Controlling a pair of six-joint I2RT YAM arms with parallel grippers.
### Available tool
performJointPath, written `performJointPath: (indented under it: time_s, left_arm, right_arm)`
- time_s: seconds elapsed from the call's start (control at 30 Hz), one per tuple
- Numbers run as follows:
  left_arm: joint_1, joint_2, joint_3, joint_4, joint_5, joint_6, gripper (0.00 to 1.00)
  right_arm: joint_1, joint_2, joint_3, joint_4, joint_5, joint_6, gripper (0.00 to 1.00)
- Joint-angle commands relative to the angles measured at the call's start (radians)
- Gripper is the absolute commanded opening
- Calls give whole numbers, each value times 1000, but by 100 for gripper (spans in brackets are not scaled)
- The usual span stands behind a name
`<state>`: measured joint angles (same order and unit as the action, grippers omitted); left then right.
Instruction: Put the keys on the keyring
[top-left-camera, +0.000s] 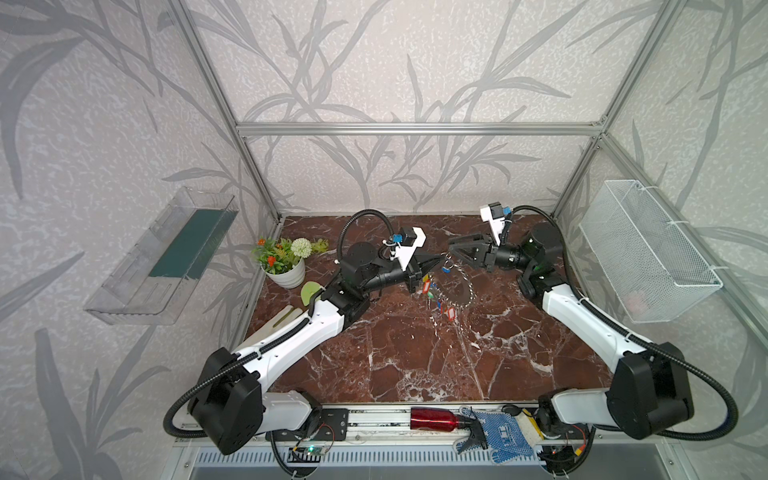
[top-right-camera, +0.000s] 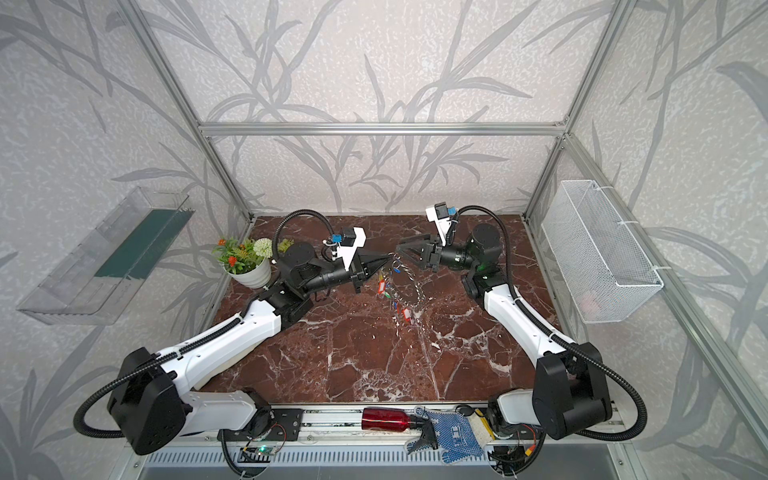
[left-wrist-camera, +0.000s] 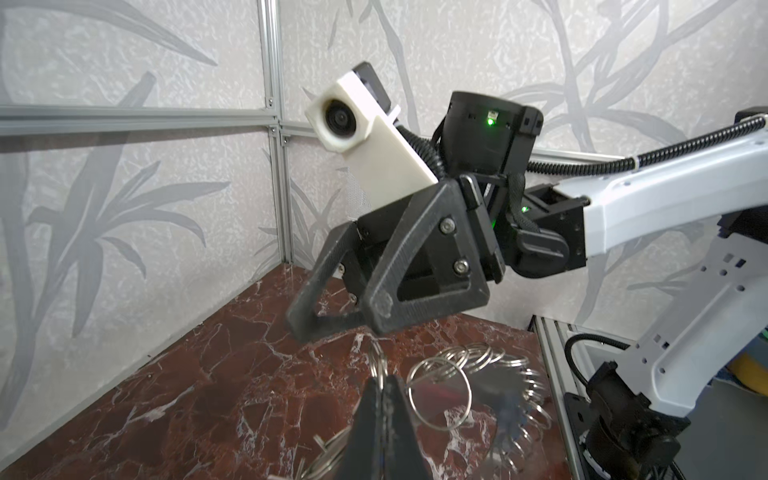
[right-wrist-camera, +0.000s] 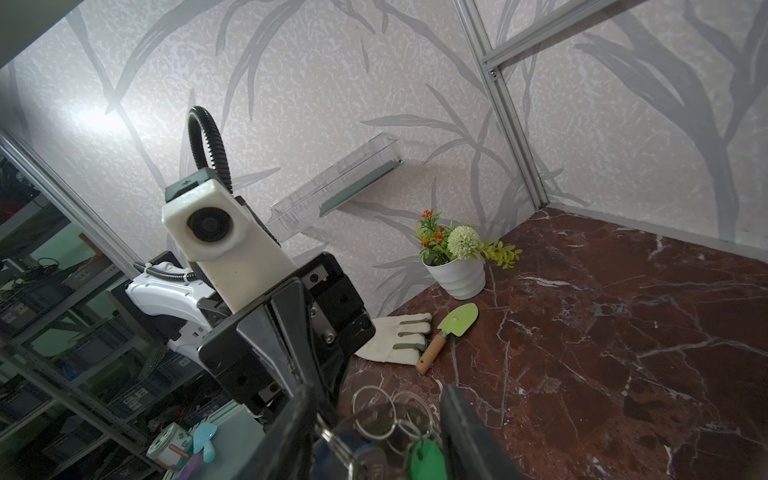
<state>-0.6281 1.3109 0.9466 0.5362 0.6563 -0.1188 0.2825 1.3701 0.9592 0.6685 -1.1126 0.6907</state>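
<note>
Above the counter (top-left-camera: 395, 353): left pincer (top-left-camera: 436, 261) pinches keyring (top-left-camera: 466, 286) rim, dangling it reachable; right pincer (top-left-camera: 454, 250), spread at 2 o'clock, likely to hook keys (top-left-camera: 424, 286).

**A robotics lab cell dressed as a home corner**

An aluminium frame (top-left-camera: 415, 129) boxes in both arms, its panels (top-left-camera: 374, 62) papered with grey leaves, over a marble-patterned tabletop (top-left-camera: 415, 353). Beyond the left gripper (top-left-camera: 437, 262), on the side away from the right gripper (top-left-camera: 451, 249), sit staged props: a potted plant (top-left-camera: 286, 266), a glove (right-wrist-camera: 399, 336) and a trowel (right-wrist-camera: 451, 330). Behind that arm stand metal racks of crates (right-wrist-camera: 83, 345), and bare wiring (top-left-camera: 320, 432) lies on the front rail
</note>
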Motion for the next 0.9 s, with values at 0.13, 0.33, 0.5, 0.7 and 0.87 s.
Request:
performJointPath:
  time_s: [0.13,0.33,0.5,0.7,0.87]
  left_arm:
    - [-7,-8,-6,167,-33,-50,0]
    - [-6,-6,-11,169,-66,-49,0]
    - [-6,-2,-11,171,-82,-50,0]
    - [-7,9,-2,168,-99,-52,0]
    - [-7,9,-2,171,-110,-53,0]
  right_arm:
    - [0,47,-11,237,-67,145,39]
    - [-1,64,-13,275,-75,174,32]
    - [-2,62,-22,290,-84,184,25]
    - [-2,60,-33,298,-90,188,25]
    - [-5,63,-40,298,-87,185,19]
